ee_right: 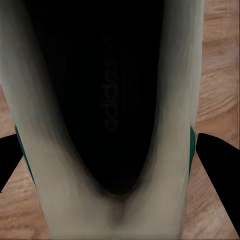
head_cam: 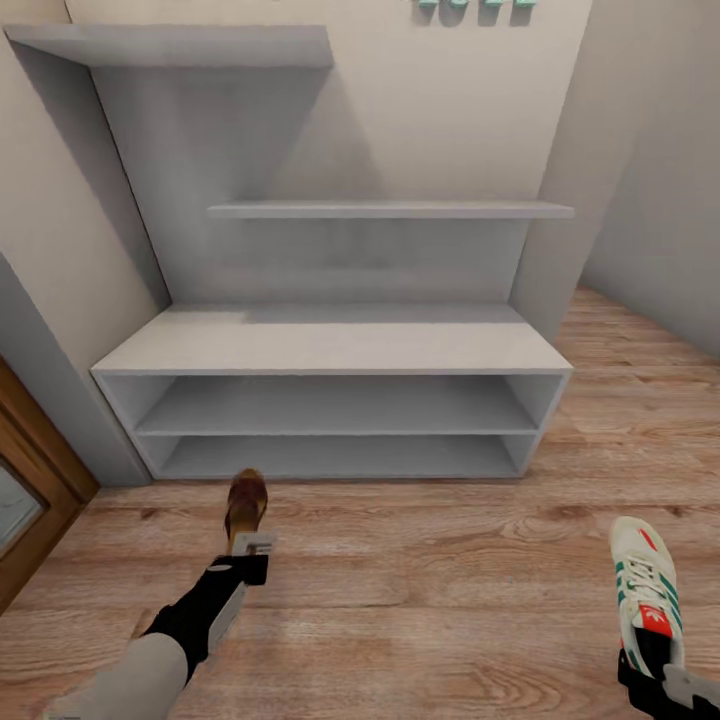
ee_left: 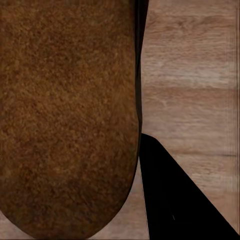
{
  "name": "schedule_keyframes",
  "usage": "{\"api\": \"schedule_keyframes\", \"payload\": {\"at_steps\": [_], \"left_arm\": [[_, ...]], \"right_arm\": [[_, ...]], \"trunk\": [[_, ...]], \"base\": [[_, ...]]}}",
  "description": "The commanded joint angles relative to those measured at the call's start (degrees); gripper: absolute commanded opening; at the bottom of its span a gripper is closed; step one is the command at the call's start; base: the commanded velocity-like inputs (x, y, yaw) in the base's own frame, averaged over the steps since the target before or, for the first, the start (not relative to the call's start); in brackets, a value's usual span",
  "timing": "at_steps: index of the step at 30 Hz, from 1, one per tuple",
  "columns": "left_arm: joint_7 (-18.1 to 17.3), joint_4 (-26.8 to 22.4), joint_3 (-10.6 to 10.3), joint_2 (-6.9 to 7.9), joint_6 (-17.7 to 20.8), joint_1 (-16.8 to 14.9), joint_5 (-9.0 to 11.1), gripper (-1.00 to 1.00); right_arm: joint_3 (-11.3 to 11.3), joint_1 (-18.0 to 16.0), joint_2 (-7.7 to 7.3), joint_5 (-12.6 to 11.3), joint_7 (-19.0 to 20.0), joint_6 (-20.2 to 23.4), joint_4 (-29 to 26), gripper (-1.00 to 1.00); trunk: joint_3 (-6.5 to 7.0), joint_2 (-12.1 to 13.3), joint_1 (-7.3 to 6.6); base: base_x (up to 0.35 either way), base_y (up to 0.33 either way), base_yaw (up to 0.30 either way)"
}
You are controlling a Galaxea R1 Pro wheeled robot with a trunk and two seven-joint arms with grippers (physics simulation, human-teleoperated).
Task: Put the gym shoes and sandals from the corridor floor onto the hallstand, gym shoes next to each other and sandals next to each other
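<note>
At the left, a brown sandal [head_cam: 245, 503] is carried by the left pincer [head_cam: 250, 556], closed on its heel end, just above the corridor floor [head_cam: 420, 560] before the hallstand [head_cam: 330, 345], whose shelves are bare. The sandal is judged light and thin, its sole likely to flex, so a hold at the heel edge is favoured. At the right, a gym shoe [head_cam: 645, 590] is gripped by the right pincer [head_cam: 655, 680] at the heel collar. It is judged bulkier, with a padded, yielding collar that can be pinched firmly without harm.
</note>
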Motion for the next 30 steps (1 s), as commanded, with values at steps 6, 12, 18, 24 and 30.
{"api": "schedule_keyframes", "payload": {"at_steps": [6,12,18,24,30], "left_arm": [[-0.2,-0.1,-0.4,0.0,7.9,-6.8,0.4,-1.0],[-0.4,-0.2,-0.5,0.01,13.8,-11.6,0.2,-1.0],[-0.8,-1.6,-0.6,-0.04,15.3,-12.6,0.2,-1.0],[-6.7,-6.4,-0.8,-0.04,21.8,-13.7,0.0,-1.0],[-9.1,-8.4,-0.8,0.53,23.9,-14.2,-0.3,-1.0]], "right_arm": [[-0.3,0.0,-0.73,-0.1,0.0,-0.1,0.0,-1.0],[-0.2,0.0,-0.31,-0.1,0.0,-0.2,-0.2,-1.0],[-0.1,0.0,-0.12,-0.1,0.0,-0.1,-0.3,-1.0],[-0.2,0.0,-0.09,-0.1,0.0,-0.1,-0.3,-1.0],[-0.4,0.0,-0.08,-0.1,0.0,-0.2,-0.3,-1.0]], "trunk": [[-0.05,0.0,-0.01],[-0.05,0.0,-0.01],[-0.05,0.0,-0.01],[-0.29,-0.4,0.21],[-1.86,-2.8,1.53]], "base": [[0.0,0.0,0.0],[0.0,0.0,0.0],[0.0,0.0,0.0],[0.0,0.0,0.0],[0.0,0.0,0.0]]}}
